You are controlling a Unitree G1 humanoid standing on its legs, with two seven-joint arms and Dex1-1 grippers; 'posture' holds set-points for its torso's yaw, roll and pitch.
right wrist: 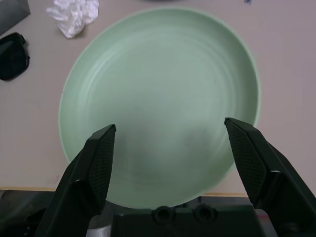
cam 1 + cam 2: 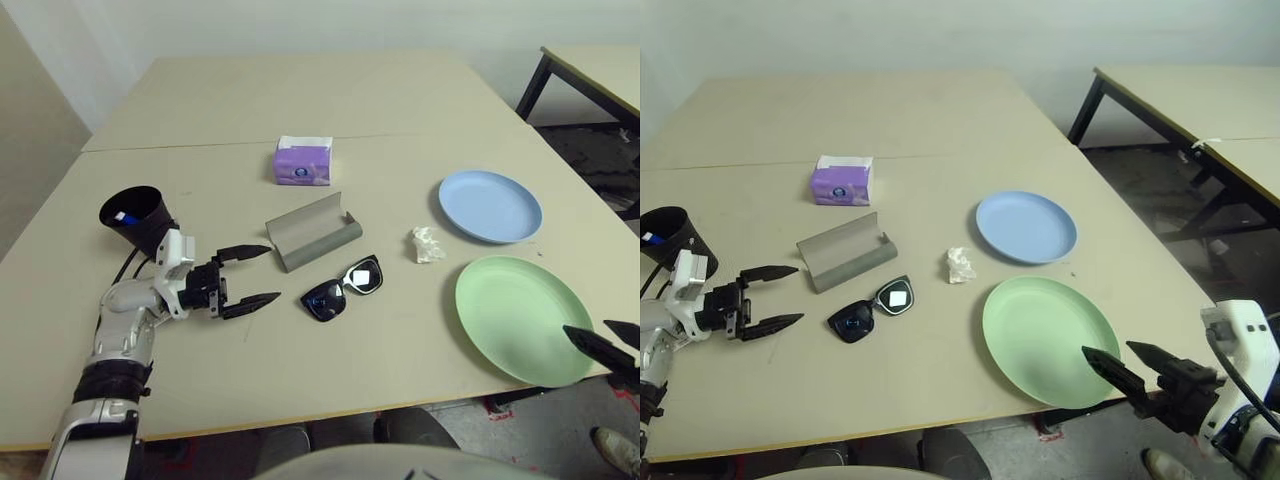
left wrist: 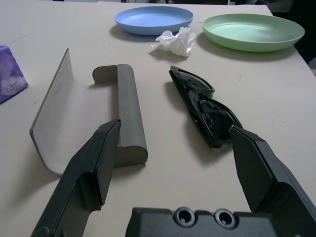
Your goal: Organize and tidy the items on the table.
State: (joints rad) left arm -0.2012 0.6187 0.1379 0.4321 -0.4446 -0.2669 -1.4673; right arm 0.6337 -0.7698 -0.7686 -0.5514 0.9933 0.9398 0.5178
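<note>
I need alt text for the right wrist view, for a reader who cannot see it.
The open right gripper hovers over the near edge of an empty pale green plate on a beige table. Beyond the plate lie a crumpled white tissue and part of black sunglasses.

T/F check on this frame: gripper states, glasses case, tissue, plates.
1. Both grippers are open and empty. True: left gripper, right gripper.
2. The glasses case is closed. False: it lies open.
3. The sunglasses sit inside the case. False: they lie on the table beside it.
4. The crumpled tissue lies on the table near the blue plate. True.
5. The green plate is stacked on the blue one. False: they lie apart.
</note>
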